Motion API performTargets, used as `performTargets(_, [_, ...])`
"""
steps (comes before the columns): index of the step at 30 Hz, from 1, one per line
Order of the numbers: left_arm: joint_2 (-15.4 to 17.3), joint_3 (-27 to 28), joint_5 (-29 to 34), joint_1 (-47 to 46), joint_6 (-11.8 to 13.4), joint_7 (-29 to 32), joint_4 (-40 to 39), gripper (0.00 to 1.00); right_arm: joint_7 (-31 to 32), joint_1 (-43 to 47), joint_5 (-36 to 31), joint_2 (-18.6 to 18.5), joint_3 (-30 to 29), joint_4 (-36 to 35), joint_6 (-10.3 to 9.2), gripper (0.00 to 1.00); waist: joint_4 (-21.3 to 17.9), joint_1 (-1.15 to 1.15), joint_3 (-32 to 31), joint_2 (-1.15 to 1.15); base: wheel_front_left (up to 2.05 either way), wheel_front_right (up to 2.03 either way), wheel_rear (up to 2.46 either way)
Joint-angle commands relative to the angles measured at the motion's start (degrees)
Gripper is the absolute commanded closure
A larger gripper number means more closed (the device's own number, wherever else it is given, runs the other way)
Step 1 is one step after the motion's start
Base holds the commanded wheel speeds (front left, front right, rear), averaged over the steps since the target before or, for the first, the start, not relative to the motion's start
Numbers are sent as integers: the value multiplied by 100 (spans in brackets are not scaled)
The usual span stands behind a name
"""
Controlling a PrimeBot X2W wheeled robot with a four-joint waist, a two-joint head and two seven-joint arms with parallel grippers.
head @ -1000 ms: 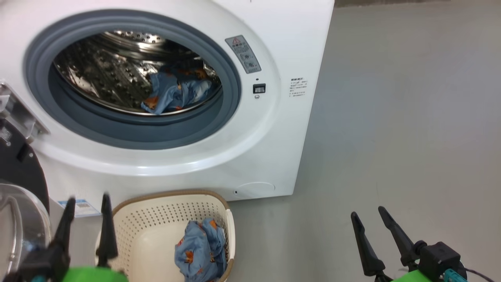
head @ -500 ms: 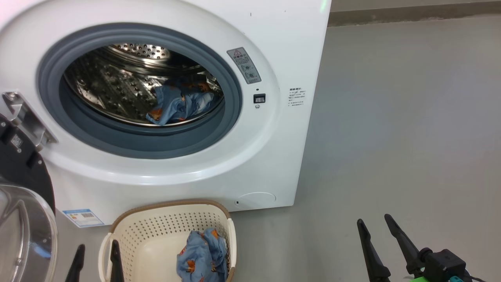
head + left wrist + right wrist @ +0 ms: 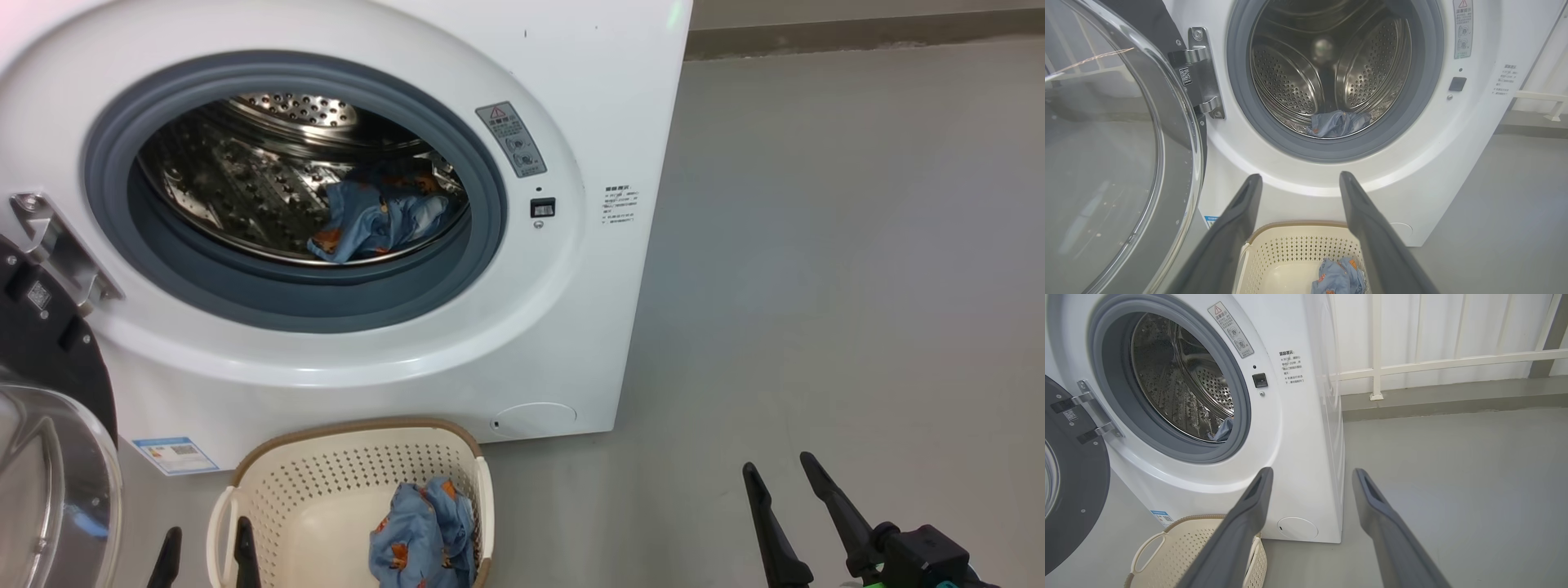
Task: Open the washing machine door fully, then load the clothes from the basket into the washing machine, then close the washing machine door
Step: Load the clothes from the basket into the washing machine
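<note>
Head view: one garment (image 3: 375, 222) in drum (image 3: 237, 188), one in basket (image 3: 343, 457); left pincer (image 3: 208, 527), right pincer (image 3: 777, 462) gape empty.

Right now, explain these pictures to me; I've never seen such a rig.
This is a wheeled robot with two arms. One picture comes from its head; the others from a camera on each wrist, looking along that arm's gripper. The left gripper and right gripper are open, holding nothing. Before it stands a white front-loading washing machine, its round black-rimmed glass door swung open. On the grey floor sits a cream perforated plastic basket holding a blue orange-printed garment; another lies in the steel drum.
</note>
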Motion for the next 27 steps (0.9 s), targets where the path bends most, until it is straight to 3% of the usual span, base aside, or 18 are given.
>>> performTargets(1, [-27, 215, 26, -43, 10, -31, -181, 0, -28, -96, -108, -26, 180, -159, 8, 0, -1, 0, 14, 0, 0, 0, 0])
performTargets(27, [-101, 168, 65, -237, -138, -32, -90, 0, -28, -128, -141, -26, 143, -147, 8, 0, 43, 0, 112, 0, 0, 0, 0])
